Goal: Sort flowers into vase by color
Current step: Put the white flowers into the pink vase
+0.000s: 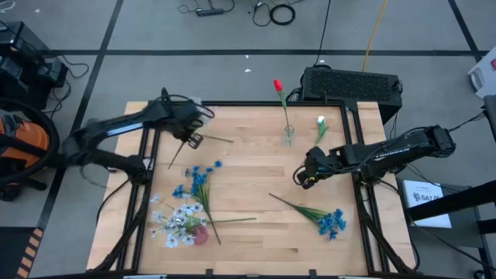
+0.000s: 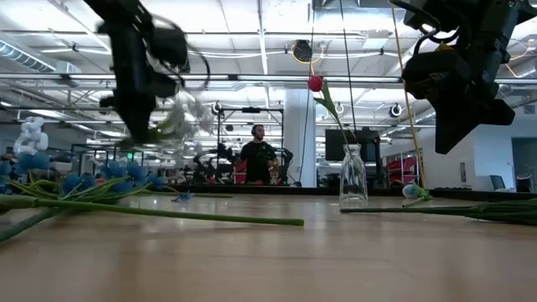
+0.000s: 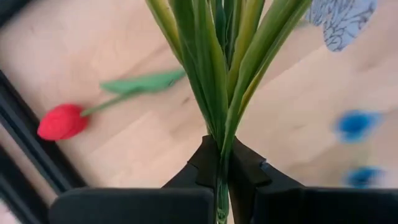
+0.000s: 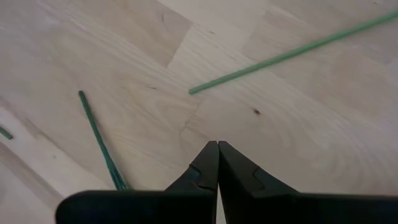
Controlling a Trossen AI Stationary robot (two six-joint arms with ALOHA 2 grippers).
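The left gripper [image 3: 219, 163] has its jaws pinched on a flower [image 3: 217, 68] low on its stems; the long bunch may swing or slip. The right gripper [image 4: 217, 152], jaws shut and empty, waits at the high view's right.

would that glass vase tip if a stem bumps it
Probably. The vase looks narrow and tall, and its red flower leans well above the rim, adding leverage. Clear glass suggests it is fragile and may slide on the smooth table.

Bright, even light; motion-blurred left gripper [image 2: 138, 92]
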